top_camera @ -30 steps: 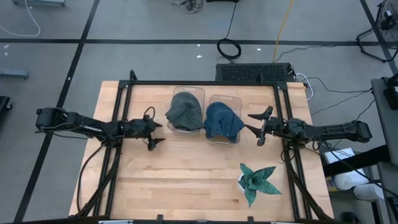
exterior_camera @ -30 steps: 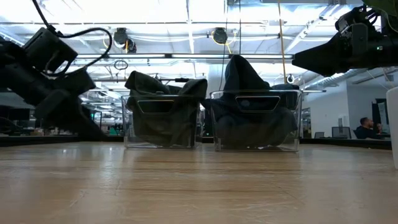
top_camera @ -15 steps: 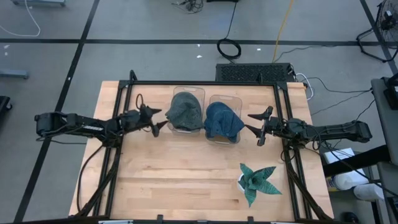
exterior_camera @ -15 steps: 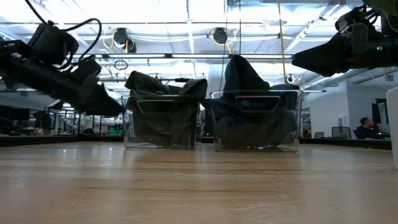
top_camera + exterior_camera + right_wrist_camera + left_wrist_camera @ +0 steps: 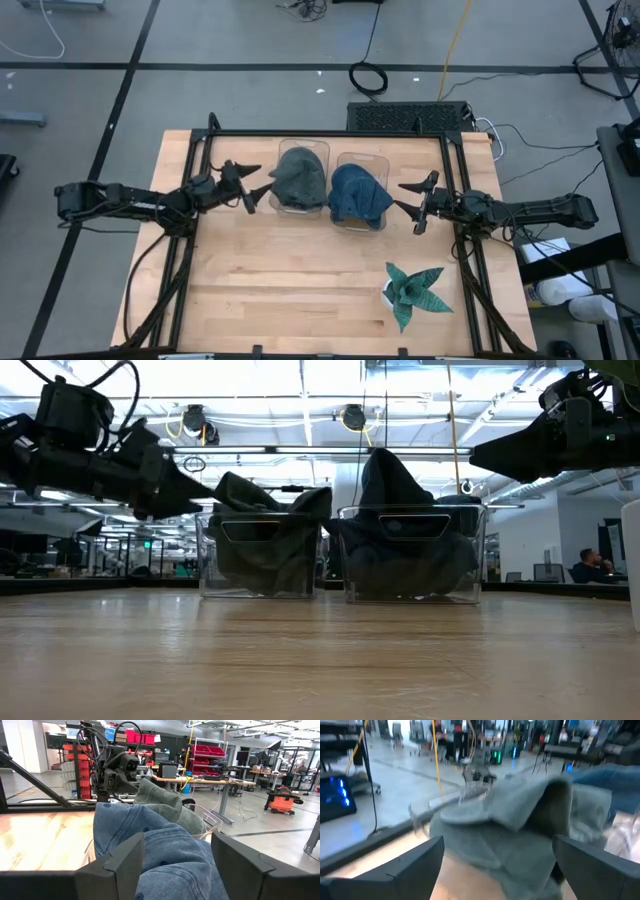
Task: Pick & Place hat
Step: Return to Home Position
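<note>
A grey-green hat (image 5: 300, 176) lies heaped in the left clear bin (image 5: 302, 146), spilling over its rim. A blue hat (image 5: 358, 195) fills the right clear bin (image 5: 362, 157) the same way. My left gripper (image 5: 262, 188) is open, raised above the table at the grey hat's left side. In the left wrist view its fingers (image 5: 395, 870) stand wide on either side of the grey hat (image 5: 520, 815). My right gripper (image 5: 405, 200) waits open, just right of the blue hat (image 5: 160, 850). My left gripper comes level from the table's left at the grey hat's left edge (image 5: 273, 184). I cannot tell whether its fingertips touch the cloth.
Both bins stand side by side near the table's far edge (image 5: 262, 560). A green paper plant in a white pot (image 5: 415, 290) stands at the near right. A black frame rail (image 5: 320, 134) runs along the far edge. Bare wood lies in the middle and near left (image 5: 250, 290).
My left gripper has moved up and toward the table's far edge, closing in on the grey hat's left side, fingers staying open. The right arm has kept still.
</note>
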